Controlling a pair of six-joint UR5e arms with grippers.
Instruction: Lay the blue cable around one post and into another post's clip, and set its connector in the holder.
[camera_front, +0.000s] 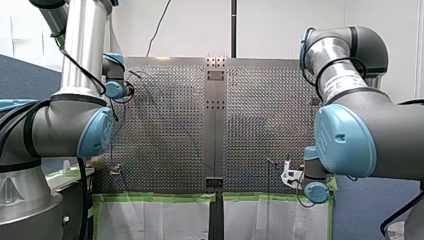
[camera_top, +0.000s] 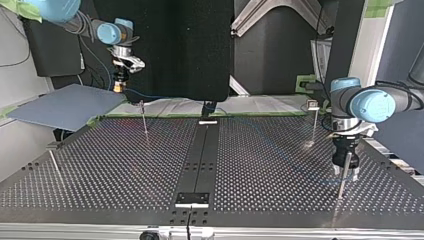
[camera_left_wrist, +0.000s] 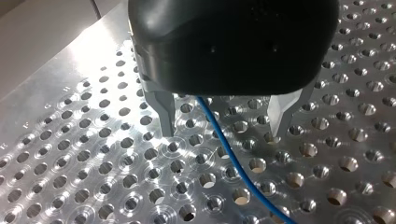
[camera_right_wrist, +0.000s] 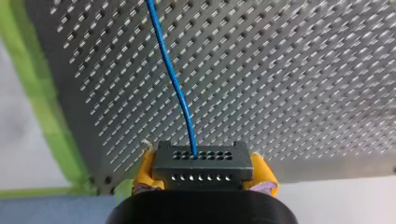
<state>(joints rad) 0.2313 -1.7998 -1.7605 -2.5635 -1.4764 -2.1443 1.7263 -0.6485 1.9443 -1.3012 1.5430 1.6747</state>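
Observation:
The blue cable (camera_left_wrist: 232, 158) lies on the perforated plate and runs between the metal fingers (camera_left_wrist: 163, 114) of my left gripper (camera_left_wrist: 223, 126), which is open and hangs just above the plate. In the top view my left gripper (camera_top: 345, 169) stands at the right, close beside a thin post (camera_top: 341, 182). My right gripper (camera_right_wrist: 204, 171) has its yellow pads (camera_right_wrist: 144, 170) shut on the black connector (camera_right_wrist: 201, 158), from which the cable (camera_right_wrist: 175, 79) leads away over the plate. It is held up off the table's far left corner in the top view (camera_top: 118, 86).
Other thin posts stand on the plate: one with a clip on top (camera_top: 313, 106), one at the far left (camera_top: 144, 120), one near the left edge (camera_top: 54, 162). A dark strip (camera_top: 202, 155) runs down the middle. A grey board (camera_top: 65, 105) lies beyond the far left corner.

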